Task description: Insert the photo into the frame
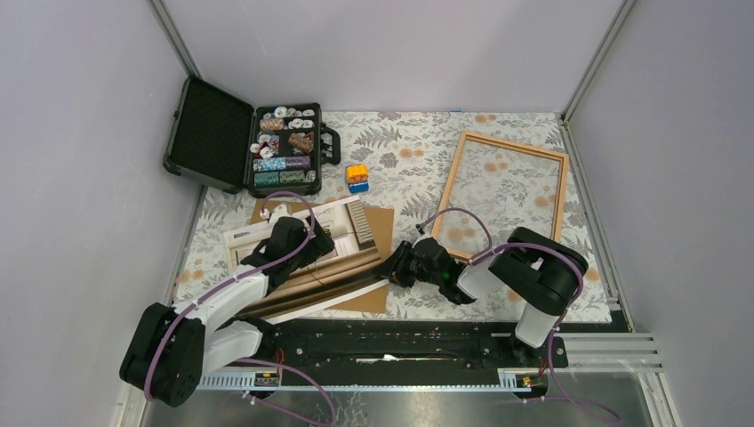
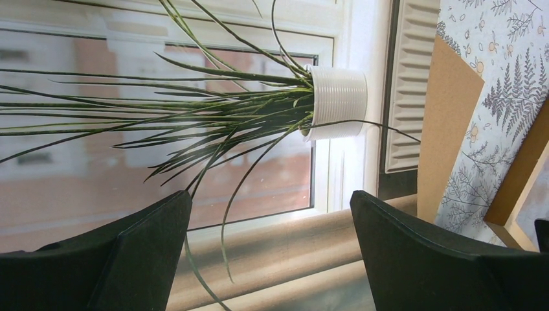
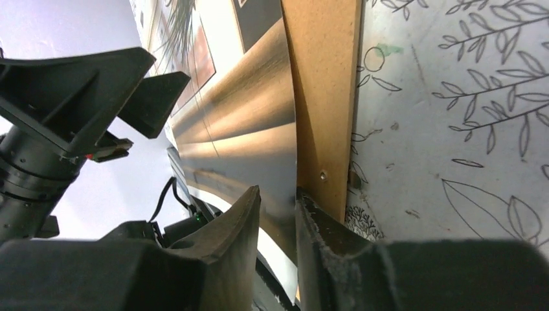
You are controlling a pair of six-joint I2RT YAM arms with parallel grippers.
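Photo (image 1: 338, 269) placement came first: the print lay face up on the near left of the counter (image 1: 400, 160), resting on the brown backing board (image 1: 382, 227), with its striped near part bowed upward. The right gripper (image 1: 397, 267) had its jaws drawn in on the photo's near right edge. In the right wrist view the sheet ran between the two fingers (image 3: 243, 220) and the board sat just beside them, seemingly outside the pinch. The left gripper (image 1: 298, 238) hovered over the middle of the print with its jaws spread as wide as they go, holding nothing.

The frame (image 1: 516, 145) lay flat and unfilled on the far right, well apart from the photo. The step in hand looked to be lifting the print clear of the board.

To do that well, you needed to:
- check that only the paper was caught, not the board with it
- raise the edge slowly so the curl did not crease
- keep your left jaws off the picture, or use them only to pin the board down
- carry the sheet low and level toward the frame
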